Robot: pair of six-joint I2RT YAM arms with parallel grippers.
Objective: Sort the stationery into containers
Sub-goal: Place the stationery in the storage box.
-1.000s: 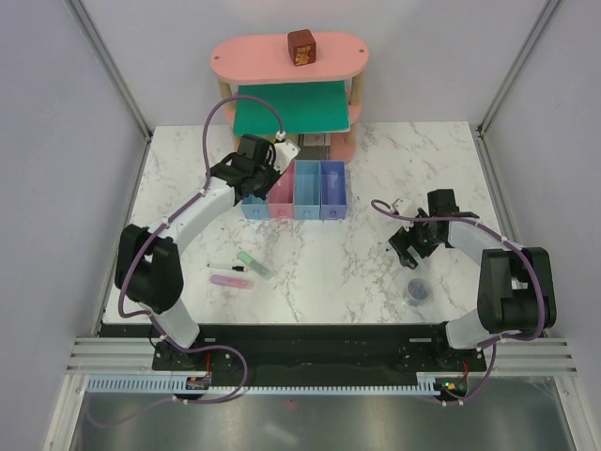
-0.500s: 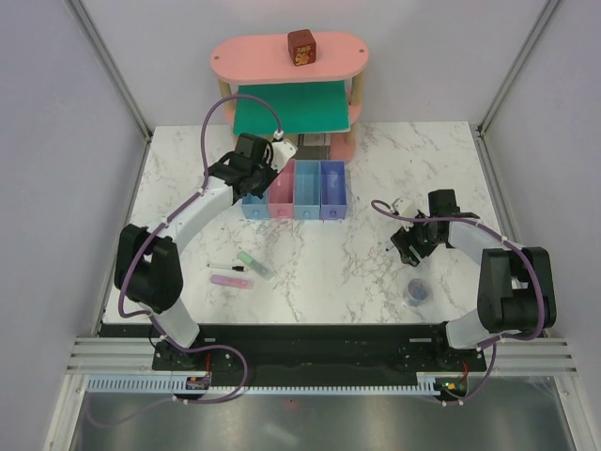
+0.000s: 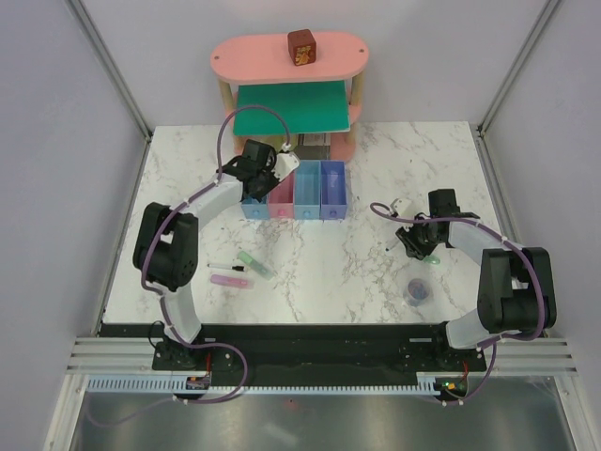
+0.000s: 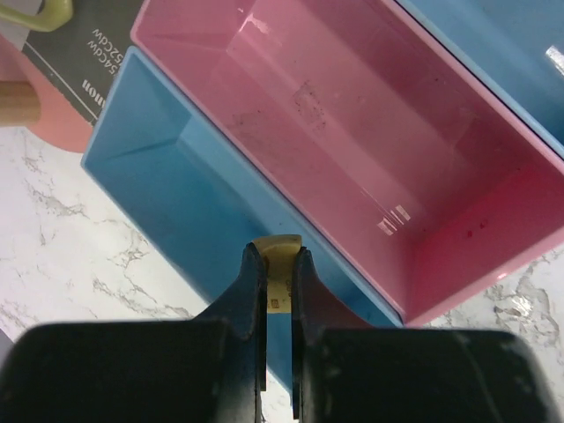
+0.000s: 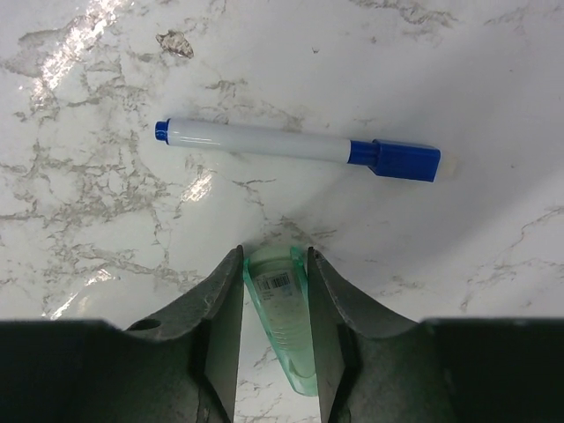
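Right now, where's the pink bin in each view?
Top external: pink bin, second from left in the bin row, mid-table.
Left wrist: pink bin fills the centre and upper right.
Right wrist: not in view.
Shared landmark: the light blue bin joined to its side, seen in both.

The table (image 5: 458, 53) is showing a polished, marble-patterned top that is catching bright glare. The pink bin (image 4: 352, 150) and the light blue bin (image 4: 167, 167) are gleaming as smooth, glossy plastic, the pink one carrying faint scuffs on its floor. The left fingers (image 4: 249, 291) are looking like matt black plastic. The cube (image 4: 282, 251) is appearing dull and pale yellow, with a small paper-like label. The right fingers (image 5: 225, 308) are looking matt and dark grey. The marker (image 5: 282, 326) is showing translucent green plastic with a printed sticker. The pen (image 5: 295, 147) is shining as smooth white plastic, its cap a blue plastic.
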